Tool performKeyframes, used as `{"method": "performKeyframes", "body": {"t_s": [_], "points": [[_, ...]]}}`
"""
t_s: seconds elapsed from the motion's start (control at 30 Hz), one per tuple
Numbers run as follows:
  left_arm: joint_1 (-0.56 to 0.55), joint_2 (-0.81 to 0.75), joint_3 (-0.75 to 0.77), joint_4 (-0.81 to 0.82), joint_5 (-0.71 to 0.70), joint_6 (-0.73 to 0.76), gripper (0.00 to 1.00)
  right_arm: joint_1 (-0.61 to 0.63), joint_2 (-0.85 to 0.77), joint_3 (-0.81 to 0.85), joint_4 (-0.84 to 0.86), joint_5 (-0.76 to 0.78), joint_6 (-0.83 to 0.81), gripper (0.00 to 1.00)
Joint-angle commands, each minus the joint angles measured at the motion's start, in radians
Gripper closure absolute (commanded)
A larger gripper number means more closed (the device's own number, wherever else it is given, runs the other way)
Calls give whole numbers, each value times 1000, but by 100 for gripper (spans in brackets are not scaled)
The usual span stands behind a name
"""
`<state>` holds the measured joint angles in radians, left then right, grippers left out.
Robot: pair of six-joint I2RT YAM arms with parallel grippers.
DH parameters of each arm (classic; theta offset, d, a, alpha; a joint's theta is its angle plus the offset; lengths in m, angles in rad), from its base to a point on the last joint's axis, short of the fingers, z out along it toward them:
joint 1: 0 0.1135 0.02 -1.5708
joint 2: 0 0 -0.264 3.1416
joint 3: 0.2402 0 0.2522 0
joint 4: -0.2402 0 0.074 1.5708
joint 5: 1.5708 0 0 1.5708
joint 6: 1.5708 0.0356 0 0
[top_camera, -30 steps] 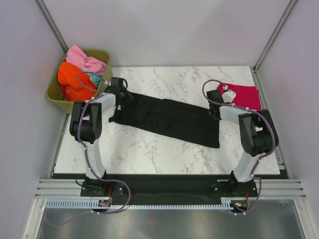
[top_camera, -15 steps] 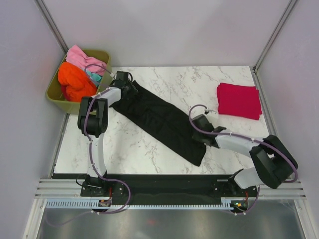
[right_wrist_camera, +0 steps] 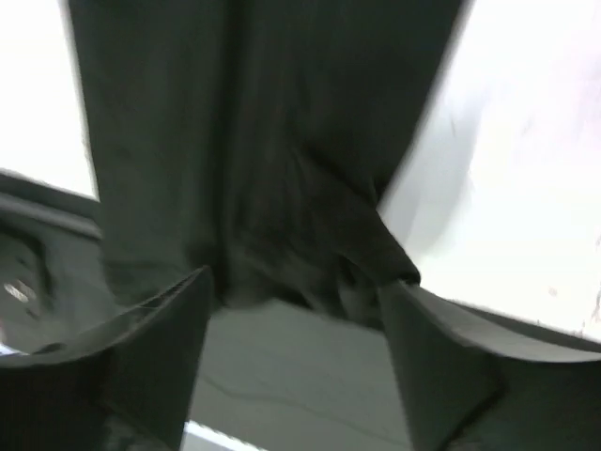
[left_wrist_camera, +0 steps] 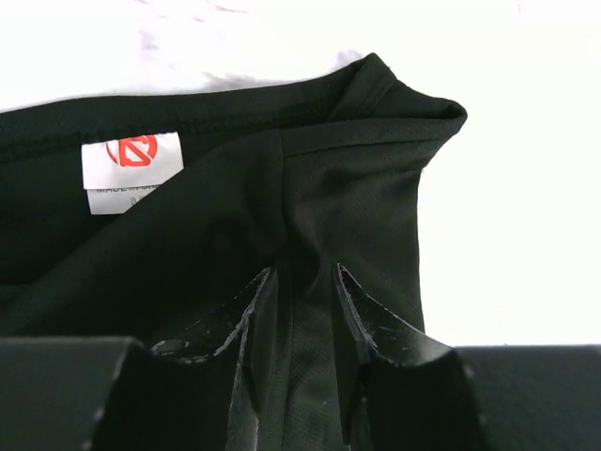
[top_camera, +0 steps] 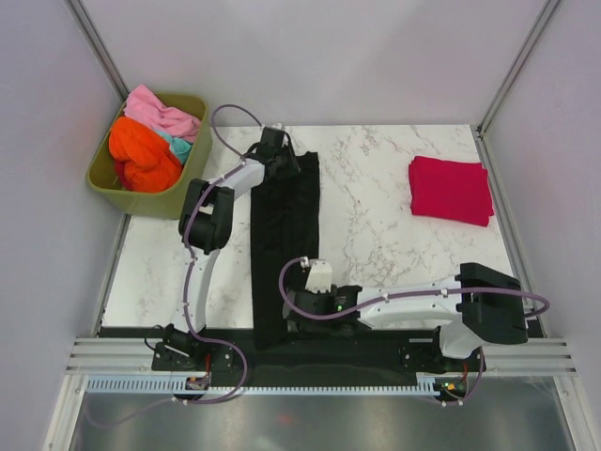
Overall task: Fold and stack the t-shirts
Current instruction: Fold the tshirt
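Note:
A black t-shirt [top_camera: 282, 235], folded into a long strip, lies straight from the back of the marble table to its near edge, where its end hangs over. My left gripper [top_camera: 289, 167] is at the far end, part open on the cloth by the collar [left_wrist_camera: 305, 282], close to the white neck label [left_wrist_camera: 131, 171]. My right gripper [top_camera: 293, 306] sits at the near end, jaws wide open [right_wrist_camera: 296, 282], with the shirt's hem [right_wrist_camera: 310, 272] lying loose just ahead of them. A folded crimson t-shirt [top_camera: 451, 189] rests at the back right.
An olive-green tub [top_camera: 105, 184] off the table's back left corner holds orange [top_camera: 141, 155], pink [top_camera: 160, 113] and teal [top_camera: 178, 146] shirts. The black rail [top_camera: 376, 346] with the arm bases runs along the near edge. Grey walls close in both sides.
The black shirt swung from slanting across the table to lying front to back. My right gripper brought its end to the near edge and opened. My left gripper moved right, still part open at the collar.

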<state>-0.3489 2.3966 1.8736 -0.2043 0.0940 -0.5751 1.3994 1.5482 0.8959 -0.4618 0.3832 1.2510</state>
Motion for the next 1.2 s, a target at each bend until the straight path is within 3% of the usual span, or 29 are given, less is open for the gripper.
{"method": "performKeyframes", "body": {"t_s": [0.0,0.3,0.43,0.5,0.6,0.67,0.7,0.87,1.17], "points": [[-12,55,48,-79,82,72,62,-37,26,130,-170,213,-51,17],[-9,154,226,-136,130,67,61,-379,-97,66,3,208,-366,12],[-5,161,266,-142,135,66,60,-567,-50,70,159,48,-492,13],[-4,136,256,-139,130,75,56,-632,27,98,213,-33,-533,19],[-2,73,199,-121,147,83,39,-761,140,132,331,-200,-561,27],[-4,27,103,-51,161,84,21,-847,232,144,454,-346,-565,32],[-2,-17,44,-25,167,84,19,-870,266,156,525,-380,-559,33],[-4,-178,-148,123,142,90,18,-958,523,346,595,-581,-536,37],[-4,-359,-363,239,43,115,16,-994,797,641,586,-661,-530,36]]}}
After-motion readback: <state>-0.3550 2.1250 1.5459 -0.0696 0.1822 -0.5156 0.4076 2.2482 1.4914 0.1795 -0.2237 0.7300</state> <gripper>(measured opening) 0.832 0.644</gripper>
